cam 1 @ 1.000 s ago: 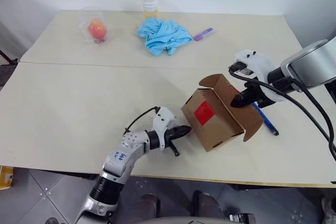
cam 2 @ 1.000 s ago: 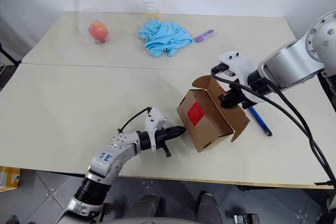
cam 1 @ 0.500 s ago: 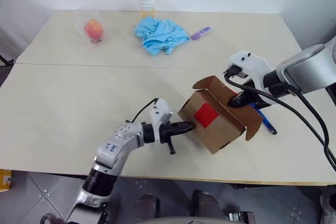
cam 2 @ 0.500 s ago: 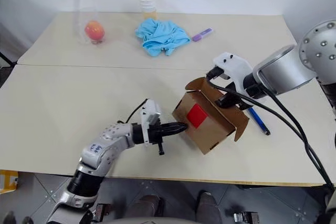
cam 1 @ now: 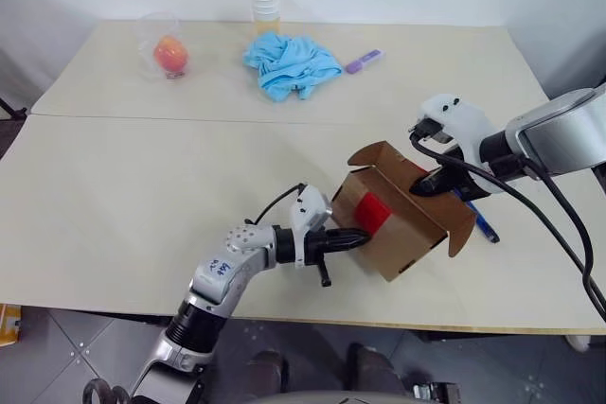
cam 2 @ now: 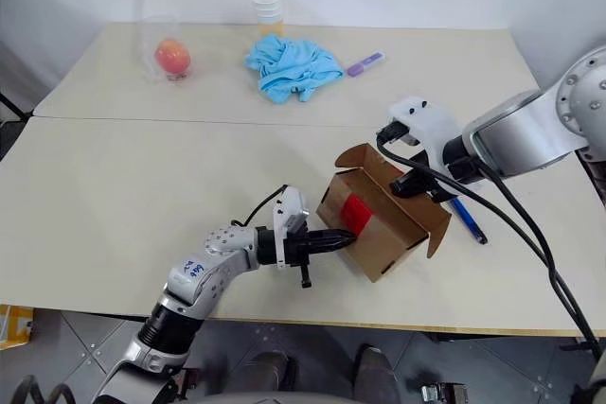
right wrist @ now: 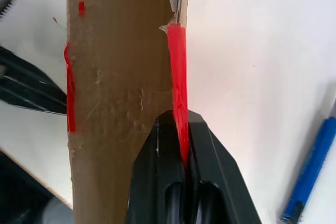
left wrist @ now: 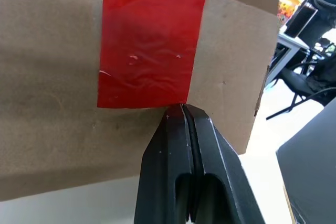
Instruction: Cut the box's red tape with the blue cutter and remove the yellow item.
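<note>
- Brown cardboard box (cam 1: 398,224) lies tilted on the cream worktop (cam 1: 142,196), one end flap open.
- Bright red tape (left wrist: 149,45) crosses the box's near face.
- Left gripper (cam 1: 363,237): fingers closed together, empty, tips at the tape's lower edge.
- Right gripper (right wrist: 178,124): fingers pinched on a red tape strip at the box's far edge.
- Slim dark-blue cutter (cam 1: 478,218) lies just beyond the box.

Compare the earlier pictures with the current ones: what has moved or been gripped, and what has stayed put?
The shut left gripper closed in on the box; its tips now sit at the edge of the red tape. The box turned slightly. The right gripper stays pinched on a red tape strip at the box's edge. The blue cutter, cloth, fruit and cup did not move.
</note>
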Controlling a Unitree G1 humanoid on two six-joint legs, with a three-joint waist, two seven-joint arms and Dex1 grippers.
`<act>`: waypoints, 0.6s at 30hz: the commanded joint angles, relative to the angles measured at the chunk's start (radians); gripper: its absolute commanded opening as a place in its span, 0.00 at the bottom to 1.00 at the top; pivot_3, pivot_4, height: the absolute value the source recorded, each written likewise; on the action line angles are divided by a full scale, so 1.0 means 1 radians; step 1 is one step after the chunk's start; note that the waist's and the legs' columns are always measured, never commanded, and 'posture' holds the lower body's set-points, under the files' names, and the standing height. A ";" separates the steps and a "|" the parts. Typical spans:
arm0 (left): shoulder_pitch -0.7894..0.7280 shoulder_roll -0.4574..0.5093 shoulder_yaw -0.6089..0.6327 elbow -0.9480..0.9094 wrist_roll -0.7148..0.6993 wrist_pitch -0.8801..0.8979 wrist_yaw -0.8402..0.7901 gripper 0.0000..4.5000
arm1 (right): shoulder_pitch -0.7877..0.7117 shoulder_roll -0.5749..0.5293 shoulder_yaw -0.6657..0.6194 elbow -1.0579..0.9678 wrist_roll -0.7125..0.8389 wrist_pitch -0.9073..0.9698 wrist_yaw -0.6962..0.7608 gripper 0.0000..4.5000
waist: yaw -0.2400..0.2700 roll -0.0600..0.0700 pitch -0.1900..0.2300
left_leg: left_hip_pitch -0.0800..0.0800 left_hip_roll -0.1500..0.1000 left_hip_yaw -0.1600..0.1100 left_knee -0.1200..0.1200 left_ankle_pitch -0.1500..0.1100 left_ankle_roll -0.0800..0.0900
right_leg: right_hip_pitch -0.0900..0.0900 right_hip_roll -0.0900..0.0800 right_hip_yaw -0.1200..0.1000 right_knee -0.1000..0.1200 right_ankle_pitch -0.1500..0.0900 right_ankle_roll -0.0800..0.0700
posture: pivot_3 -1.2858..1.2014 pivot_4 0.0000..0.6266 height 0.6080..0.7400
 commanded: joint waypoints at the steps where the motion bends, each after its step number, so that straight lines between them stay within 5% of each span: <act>1: 0.026 0.007 -0.036 0.020 0.040 0.019 0.030 0.00 | 0.020 -0.005 -0.001 -0.012 0.096 -0.049 -0.011 0.00 | 0.000 0.000 0.000 | 0.000 0.000 0.000 0.000 0.000 0.000 | 0.000 0.000 0.000 0.000 0.000 0.000 | 0.52 0.24 1.00; 18: 0.012 0.216 0.047 -0.172 -0.078 0.056 -0.156 0.00 | 0.083 -0.052 -0.001 -0.108 0.098 -0.103 0.061 0.00 | -0.009 0.000 0.000 | 0.000 0.002 0.002 -0.002 0.002 0.000 | -0.002 0.001 0.001 -0.001 0.002 0.000 | 0.52 0.24 1.00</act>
